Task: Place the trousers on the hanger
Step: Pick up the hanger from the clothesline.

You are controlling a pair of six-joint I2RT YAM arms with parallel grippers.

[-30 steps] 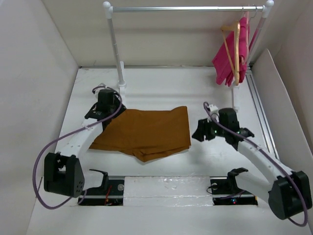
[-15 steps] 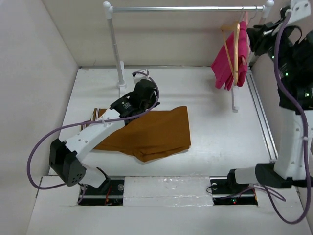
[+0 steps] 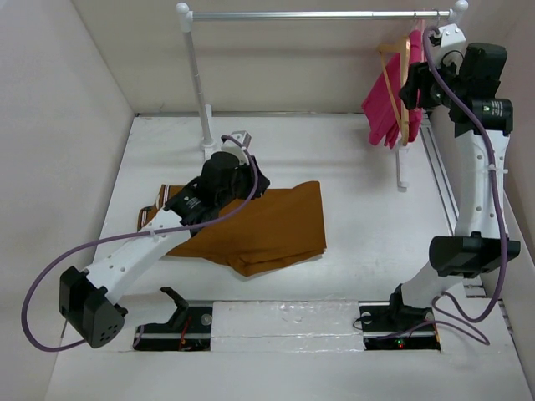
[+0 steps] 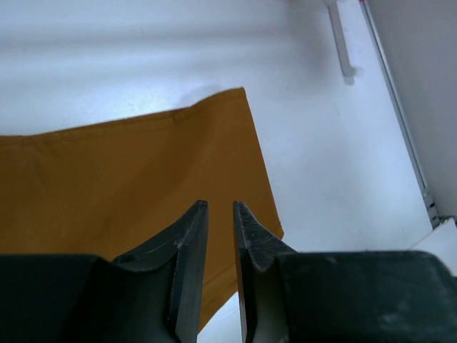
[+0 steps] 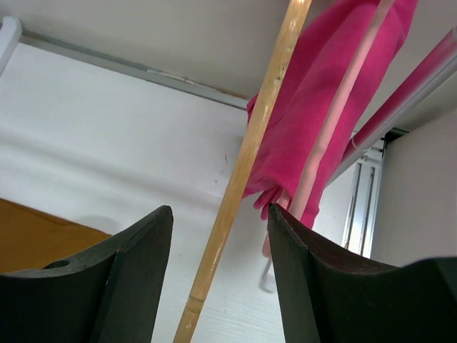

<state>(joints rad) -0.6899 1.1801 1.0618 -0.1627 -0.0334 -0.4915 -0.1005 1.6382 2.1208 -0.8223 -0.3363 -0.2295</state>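
The rust-brown trousers [image 3: 267,224] lie folded flat on the table, with the striped waistband [image 3: 155,209] at their left end. They also fill the lower left of the left wrist view [image 4: 128,179]. My left gripper [image 3: 253,180] [image 4: 218,207] hovers over their back edge, right of the middle, its jaws a narrow gap apart and empty. The tan wooden hanger [image 3: 402,83] hangs from the rail at the back right, in front of a pink garment [image 3: 386,104]. My right gripper [image 3: 415,83] [image 5: 220,211] is open and level with the hanger. The hanger bar [image 5: 246,157] shows between its fingers, untouched.
The white-and-silver clothes rail [image 3: 318,14] spans the back, with its left post [image 3: 196,83] just behind the left arm. A metal track [image 3: 443,184] runs along the right side by the wall. The pink garment [image 5: 314,107] hangs just behind the hanger bar.
My right arm rose from the table to the rail and then moved in close to the hanger. My left gripper moved from the waistband end to over the trousers.
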